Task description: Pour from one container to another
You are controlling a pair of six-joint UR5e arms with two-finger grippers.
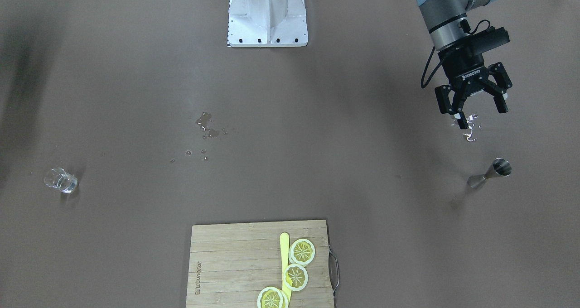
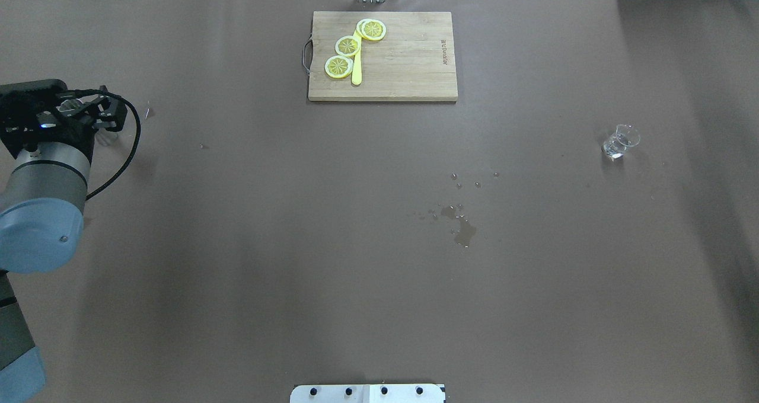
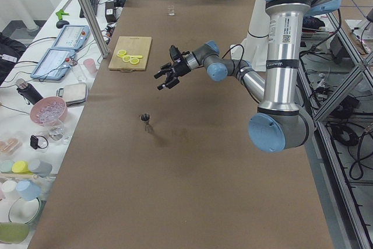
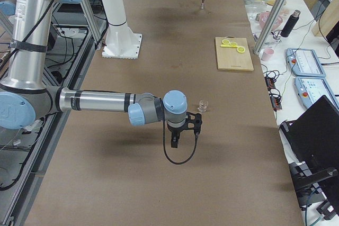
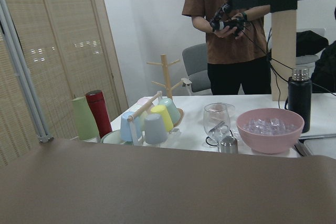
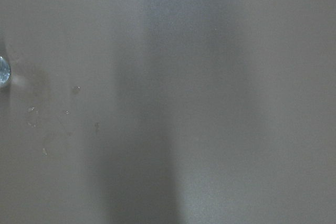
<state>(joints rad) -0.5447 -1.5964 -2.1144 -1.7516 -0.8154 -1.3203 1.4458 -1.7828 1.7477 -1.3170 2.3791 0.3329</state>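
On our left side of the table (image 1: 362, 199), the left gripper (image 1: 482, 115) hovers in the air with its fingers spread wide, holding nothing. We see the metal jigger (image 1: 491, 172) standing upright near it, untouched. The small clear glass (image 1: 61, 180) sits well apart at the opposite end, near the right gripper (image 4: 183, 130), whose fingers are open. Water droplets (image 1: 207, 129) dot the middle. A cutting board (image 1: 235, 262) carries lemon slices (image 1: 302, 252).

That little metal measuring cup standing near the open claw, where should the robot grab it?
At the narrow waist of the jigger, coming in level from the side. It stands upright and flares out above and below the waist, so the open left gripper would likely seat there without slipping.
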